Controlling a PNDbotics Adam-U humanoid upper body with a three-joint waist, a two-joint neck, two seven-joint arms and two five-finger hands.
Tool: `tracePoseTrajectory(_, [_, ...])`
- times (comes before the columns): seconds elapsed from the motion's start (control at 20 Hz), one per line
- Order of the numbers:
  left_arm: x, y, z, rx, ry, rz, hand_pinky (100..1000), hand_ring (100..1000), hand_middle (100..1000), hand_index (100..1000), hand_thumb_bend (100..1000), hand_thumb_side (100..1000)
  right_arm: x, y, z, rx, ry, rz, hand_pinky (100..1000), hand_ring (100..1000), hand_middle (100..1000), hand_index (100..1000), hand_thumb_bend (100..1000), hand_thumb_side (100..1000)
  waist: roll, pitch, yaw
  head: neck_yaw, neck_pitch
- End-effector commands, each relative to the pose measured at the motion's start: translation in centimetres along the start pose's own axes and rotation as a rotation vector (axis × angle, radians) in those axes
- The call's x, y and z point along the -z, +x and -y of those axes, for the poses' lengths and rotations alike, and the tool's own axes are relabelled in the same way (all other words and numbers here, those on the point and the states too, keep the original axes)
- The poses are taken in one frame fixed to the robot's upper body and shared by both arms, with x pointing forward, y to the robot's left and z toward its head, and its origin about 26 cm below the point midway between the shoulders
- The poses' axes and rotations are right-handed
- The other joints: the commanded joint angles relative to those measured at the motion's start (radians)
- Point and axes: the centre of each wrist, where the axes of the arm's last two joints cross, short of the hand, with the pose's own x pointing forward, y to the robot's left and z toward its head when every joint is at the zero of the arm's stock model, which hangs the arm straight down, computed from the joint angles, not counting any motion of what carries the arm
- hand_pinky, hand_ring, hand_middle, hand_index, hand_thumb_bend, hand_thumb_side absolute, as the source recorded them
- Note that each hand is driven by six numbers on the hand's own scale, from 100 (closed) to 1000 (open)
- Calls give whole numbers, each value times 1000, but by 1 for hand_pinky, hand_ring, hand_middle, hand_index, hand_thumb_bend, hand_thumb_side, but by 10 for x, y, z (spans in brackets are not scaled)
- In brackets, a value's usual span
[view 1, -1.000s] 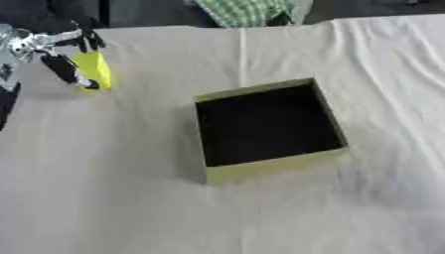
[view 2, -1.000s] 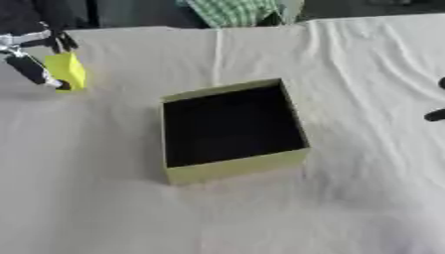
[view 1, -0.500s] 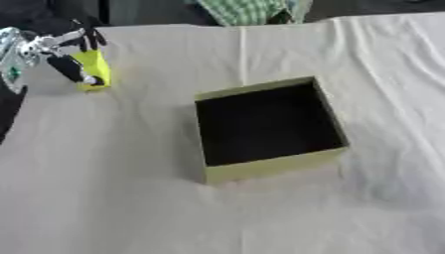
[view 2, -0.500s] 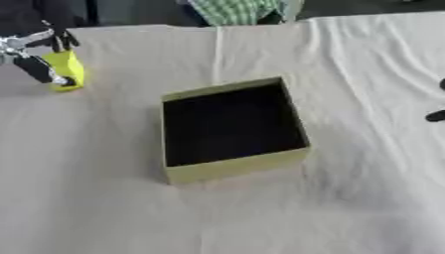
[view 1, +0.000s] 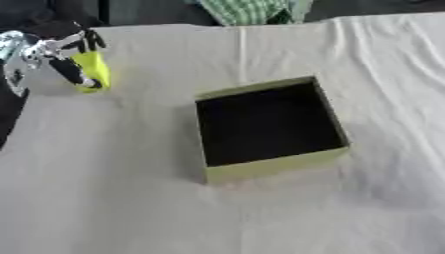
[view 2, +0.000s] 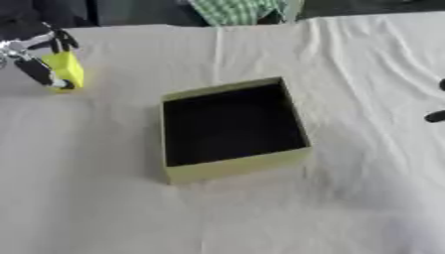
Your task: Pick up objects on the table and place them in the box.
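Gripping a yellow block (view 1: 92, 71) at the far left of the counter (view 1: 113, 188), my left robot hand (view 1: 57, 52) has fingers curled round it. I see the open box (view 1: 267, 128) mid-counter, well apart. Right robot hand (view 2: 437, 104): fingertips visible at the right edge.

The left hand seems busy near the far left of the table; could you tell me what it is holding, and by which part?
The left hand holds a yellow block, with fingers over its top and the thumb down its near side.
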Motion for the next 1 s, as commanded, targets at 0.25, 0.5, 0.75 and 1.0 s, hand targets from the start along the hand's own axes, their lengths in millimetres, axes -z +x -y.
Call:
tracePoseTrajectory(0.25, [-20, -20, -35, 16, 85, -26, 785, 696, 704, 840, 683, 215, 4, 5, 5, -19, 2, 19, 569, 855, 727, 865, 100, 761, 3, -23, 6, -4, -3])
tracePoseTrajectory(0.5, [-21, -22, -34, 3, 78, -29, 804, 737, 740, 845, 680, 216, 3, 5, 5, -19, 3, 18, 569, 855, 728, 865, 100, 761, 2, -23, 5, -4, -6])
tracePoseTrajectory(0.75, [-19, -23, -28, -7, 49, -35, 829, 780, 787, 856, 674, 218, 3, 5, 5, -18, 5, 18, 570, 855, 728, 865, 100, 761, 1, -21, 3, -4, -6])
tracePoseTrajectory(1.0, [-19, -26, -21, -22, 23, -54, 839, 794, 804, 863, 667, 219, 3, 4, 5, -17, 6, 19, 570, 856, 728, 865, 100, 761, 0, -19, 1, -5, -7])
